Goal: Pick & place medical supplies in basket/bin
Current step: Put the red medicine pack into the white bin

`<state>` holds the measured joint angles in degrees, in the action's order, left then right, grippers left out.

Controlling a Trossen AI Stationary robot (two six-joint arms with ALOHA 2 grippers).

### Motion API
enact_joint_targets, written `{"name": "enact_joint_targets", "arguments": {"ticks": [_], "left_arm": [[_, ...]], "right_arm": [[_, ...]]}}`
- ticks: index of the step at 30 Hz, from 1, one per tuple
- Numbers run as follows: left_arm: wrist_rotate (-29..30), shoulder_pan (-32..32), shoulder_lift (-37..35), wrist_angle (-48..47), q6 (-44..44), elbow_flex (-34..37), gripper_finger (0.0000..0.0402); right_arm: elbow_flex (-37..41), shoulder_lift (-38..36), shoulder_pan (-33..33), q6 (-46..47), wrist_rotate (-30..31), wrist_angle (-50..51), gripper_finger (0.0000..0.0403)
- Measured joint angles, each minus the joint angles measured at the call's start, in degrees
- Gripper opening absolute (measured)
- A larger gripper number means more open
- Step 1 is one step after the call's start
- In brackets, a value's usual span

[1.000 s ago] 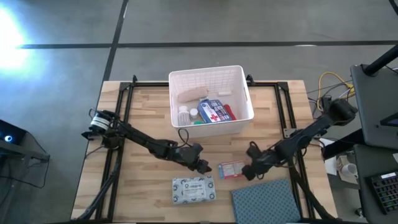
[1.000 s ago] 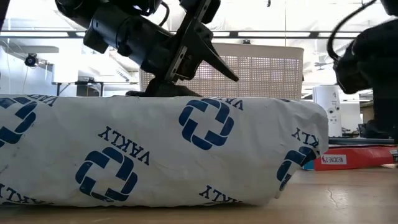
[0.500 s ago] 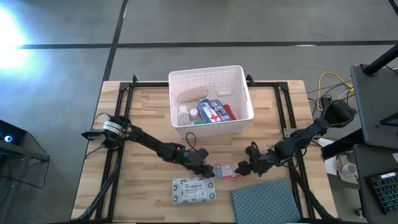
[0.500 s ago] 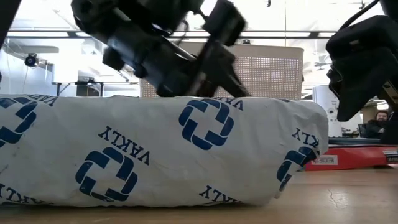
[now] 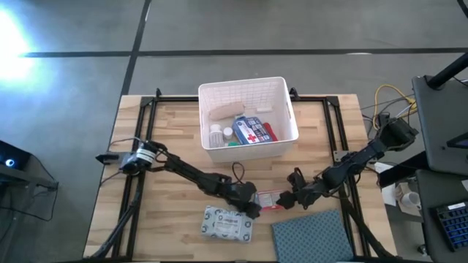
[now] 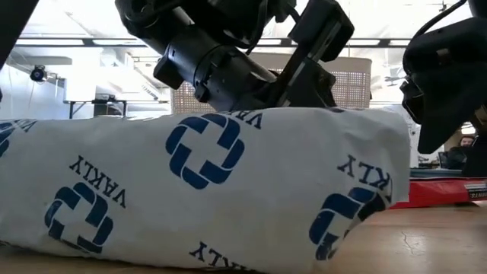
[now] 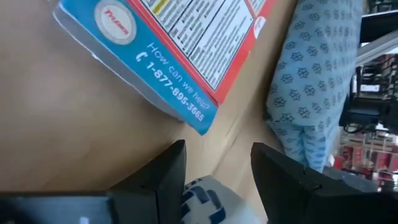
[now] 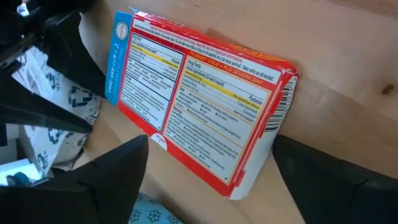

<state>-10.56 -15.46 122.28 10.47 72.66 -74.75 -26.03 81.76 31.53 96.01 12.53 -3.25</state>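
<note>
The red-and-blue box (image 5: 269, 199) lies flat on the counter (image 5: 168, 131) between the two end effectors. The left end effector (image 5: 251, 206) sits just beside the box's blue end, over the upper right corner of the packet (image 5: 227, 223). The right end effector (image 5: 287, 201) sits at the box's opposite end.

In the right wrist view the box (image 8: 202, 96) lies label-up between that arm's fingers (image 8: 106, 177), which are spread wide on either side of it without clamping it. In the left wrist view the fingers (image 7: 163, 180) stand narrowly apart with nothing gripped; the box's blue edge (image 7: 168, 46) lies just ahead of them, the packet (image 7: 208, 202) shows between them, and the cloth (image 7: 317, 81) lies beyond.

The low view is filled by the packet (image 6: 205, 190), its far right side raised under the left arm; the box (image 6: 449, 190) shows only as a red sliver behind.

The high view shows the basket (image 5: 248, 91), well apart toward the counter's far side, holding bottles and a box, and the cloth (image 5: 311, 237) at the near edge.
</note>
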Motion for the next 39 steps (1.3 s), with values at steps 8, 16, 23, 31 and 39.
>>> {"name": "enact_joint_targets", "arguments": {"ticks": [8,16,23,31,39], "left_arm": [[1.09,0.09,0.00,-0.15,-0.62,0.45,0.0162],[1.36,0.13,0.07,-0.32,-0.98,0.51,0.0162],[1.64,0.15,0.11,-0.28,-0.96,0.53,0.0162],[4.53,0.17,-1.45,-0.83,-1.40,0.64,0.0162],[11.50,-0.23,-9.28,-8.77,-3.79,0.82,0.0162]], "right_arm": [[0.16,1.07,-0.79,-1.07,2.27,-1.51,0.0251],[-0.60,1.30,-1.66,-4.31,3.24,-5.22,0.0191],[-2.13,1.14,-1.64,-6.50,2.91,-5.72,0.0121],[-2.30,1.01,-1.60,-6.17,5.36,-5.70,0.0018],[-3.83,-2.76,-1.49,-4.80,12.51,-5.30,0.0014]]}}
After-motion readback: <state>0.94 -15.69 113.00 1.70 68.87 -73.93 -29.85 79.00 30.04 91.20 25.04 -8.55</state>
